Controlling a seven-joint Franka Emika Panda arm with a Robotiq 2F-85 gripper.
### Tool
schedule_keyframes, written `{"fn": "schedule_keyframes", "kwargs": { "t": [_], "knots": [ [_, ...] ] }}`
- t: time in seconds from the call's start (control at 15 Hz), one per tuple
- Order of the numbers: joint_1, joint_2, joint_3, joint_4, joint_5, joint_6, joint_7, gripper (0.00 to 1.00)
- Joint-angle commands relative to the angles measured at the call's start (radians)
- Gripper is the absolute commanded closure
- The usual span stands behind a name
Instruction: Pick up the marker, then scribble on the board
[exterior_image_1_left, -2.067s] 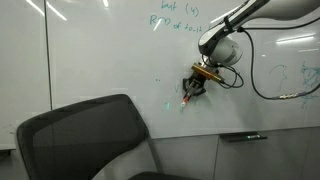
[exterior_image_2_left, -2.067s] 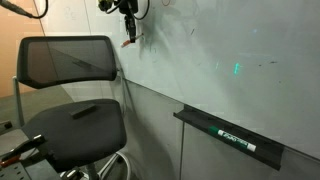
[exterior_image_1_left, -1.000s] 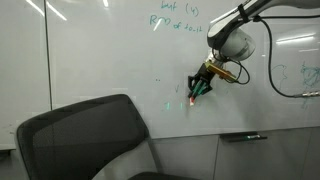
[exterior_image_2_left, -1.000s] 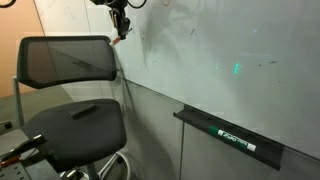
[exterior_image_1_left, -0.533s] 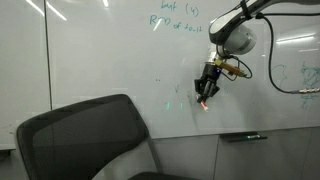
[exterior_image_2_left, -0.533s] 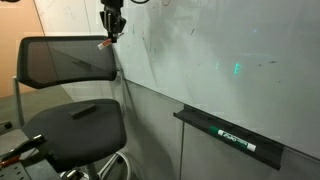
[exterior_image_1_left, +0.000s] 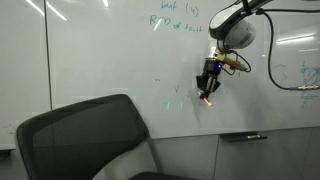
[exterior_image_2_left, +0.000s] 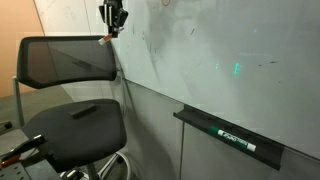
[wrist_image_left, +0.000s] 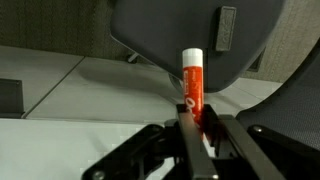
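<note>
The gripper (exterior_image_1_left: 208, 86) was clamped on the marker (wrist_image_left: 192, 78), its white end (exterior_image_1_left: 206, 101) pointing down by the board (exterior_image_1_left: 90, 70), below the green writing and right of the chair (exterior_image_1_left: 85, 135); contact was unclear.

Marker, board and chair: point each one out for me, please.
marker (wrist_image_left: 191, 80), wrist view, on its orange-red barrel below the white end.
board (exterior_image_1_left: 100, 55), in an exterior view, on bare white surface.
chair (exterior_image_2_left: 65, 62), in an exterior view, on the mesh backrest.
</note>
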Motion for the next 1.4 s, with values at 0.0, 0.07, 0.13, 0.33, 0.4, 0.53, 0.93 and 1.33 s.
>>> {"fn": "schedule_keyframes", "kwargs": {
  "t": [0.0,0.07,0.13,0.33,0.4,0.53,0.93,1.33],
  "knots": [
    [-0.011,0.004,-0.001,0.035,-0.015,-0.018,0.002,0.95],
    [-0.013,0.007,-0.002,0.037,-0.013,-0.018,0.012,0.95],
    [-0.019,-0.032,-0.008,-0.011,0.01,0.03,0.016,0.95],
    [-0.016,0.033,0.014,0.066,-0.017,0.011,0.116,0.95],
    [-0.014,0.042,0.019,0.075,-0.018,0.015,0.144,0.95],
    [-0.01,0.067,0.032,0.1,-0.027,0.014,0.193,0.95],
    [0.005,0.159,0.066,0.196,-0.093,0.041,0.395,0.95],
    [0.009,0.242,0.05,0.298,-0.1,0.06,0.563,0.95]
  ]
}}
